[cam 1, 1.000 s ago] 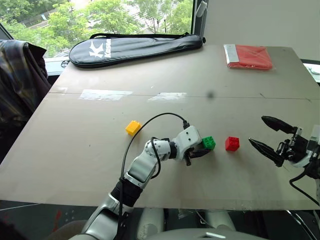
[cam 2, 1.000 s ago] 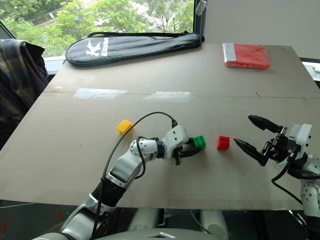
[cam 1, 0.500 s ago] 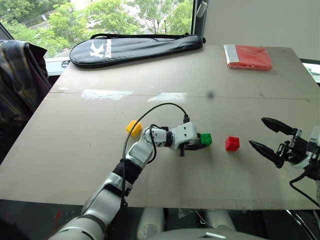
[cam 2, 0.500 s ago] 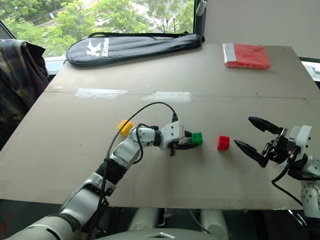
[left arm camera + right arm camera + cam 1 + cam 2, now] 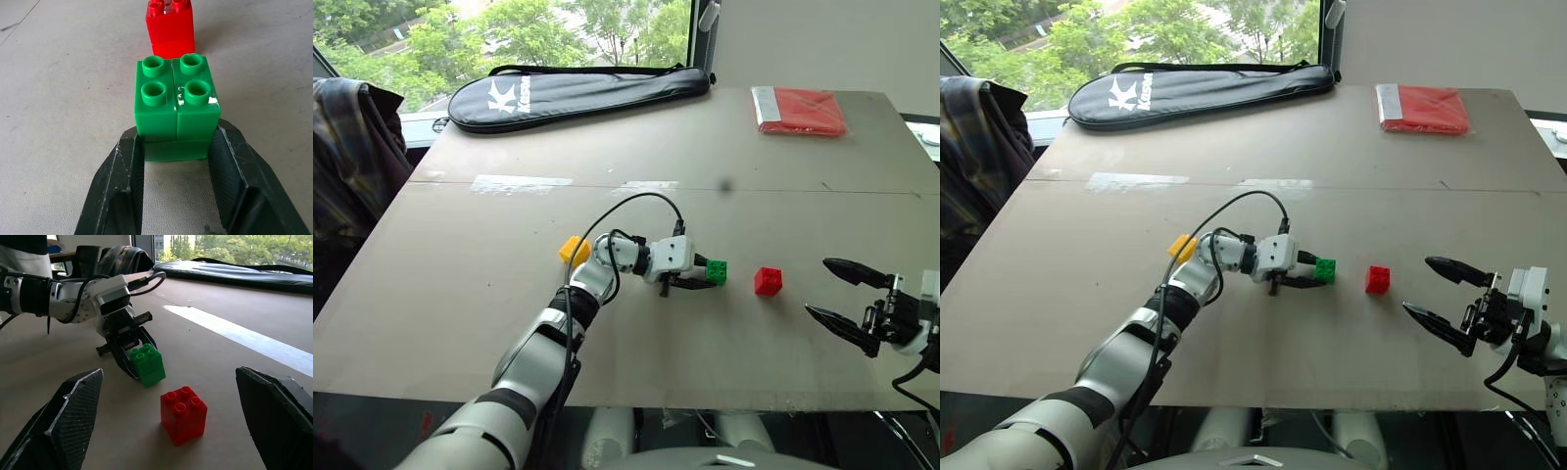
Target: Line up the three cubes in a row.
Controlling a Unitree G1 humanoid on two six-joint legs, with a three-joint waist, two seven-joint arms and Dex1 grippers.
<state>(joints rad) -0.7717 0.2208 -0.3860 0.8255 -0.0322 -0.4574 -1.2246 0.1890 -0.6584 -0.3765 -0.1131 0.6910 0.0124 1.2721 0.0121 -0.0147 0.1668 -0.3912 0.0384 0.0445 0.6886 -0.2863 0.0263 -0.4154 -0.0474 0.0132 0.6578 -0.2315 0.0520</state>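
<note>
The left claw (image 5: 703, 279) is clamped on the green cube (image 5: 716, 272) at mid-table (image 5: 509, 313), the red cube (image 5: 768, 281) just beside it and the yellow cube (image 5: 574, 250) behind the arm. The right claw (image 5: 847, 299) gapes empty near the front edge. A racket bag (image 5: 578, 93) and red packet (image 5: 800, 111) lie far back.

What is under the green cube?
The green cube rests on the bare table, gripped by the left gripper. The surface directly beneath it is bare.
</note>
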